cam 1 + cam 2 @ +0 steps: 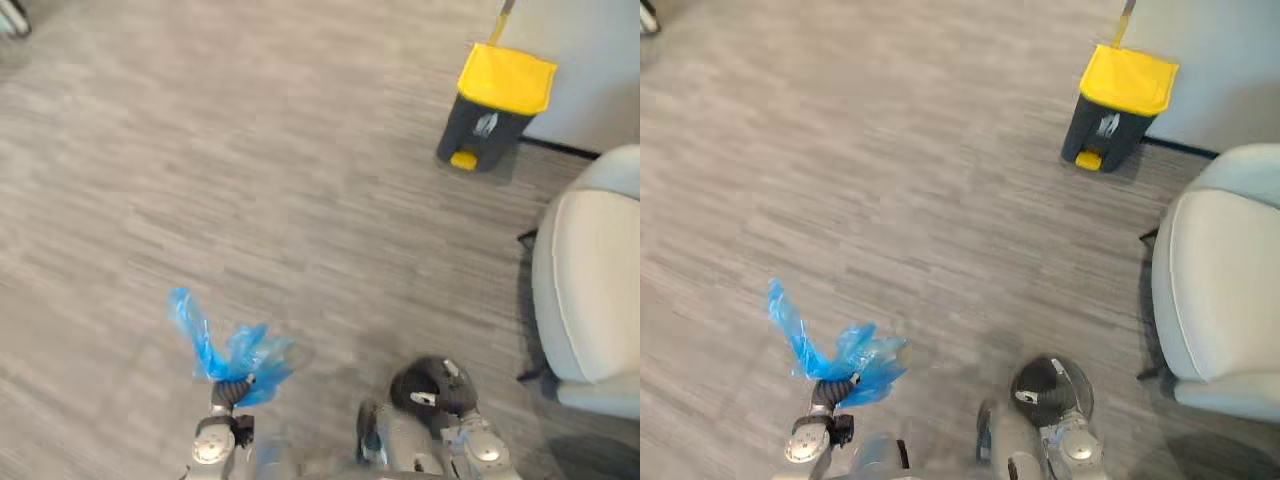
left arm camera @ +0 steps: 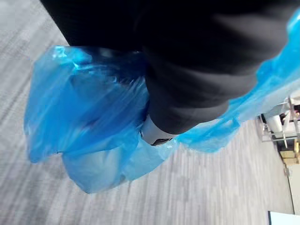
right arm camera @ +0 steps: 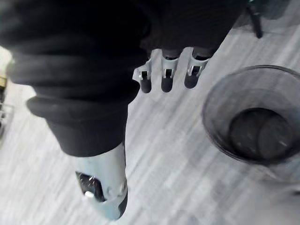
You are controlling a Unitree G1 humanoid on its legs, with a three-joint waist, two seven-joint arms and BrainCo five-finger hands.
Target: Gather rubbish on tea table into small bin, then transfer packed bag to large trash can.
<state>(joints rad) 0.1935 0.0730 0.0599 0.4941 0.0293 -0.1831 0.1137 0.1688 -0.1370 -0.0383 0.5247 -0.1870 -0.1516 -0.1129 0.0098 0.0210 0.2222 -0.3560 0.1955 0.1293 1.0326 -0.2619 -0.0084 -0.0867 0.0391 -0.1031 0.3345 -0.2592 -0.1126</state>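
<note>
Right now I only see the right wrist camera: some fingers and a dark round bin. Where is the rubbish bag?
Observer: The left hand has it. It is a blue bag, and the fingers are curled round its bunched top.
Operator: Can you see the big trash can?
Observer: Yes. The large trash can is dark with a yellow lid, and it stands far ahead on the robot's right.
Operator: Is anything else over there?
Observer: A pale chair stands on the right, nearer to the robot than the can.
</note>
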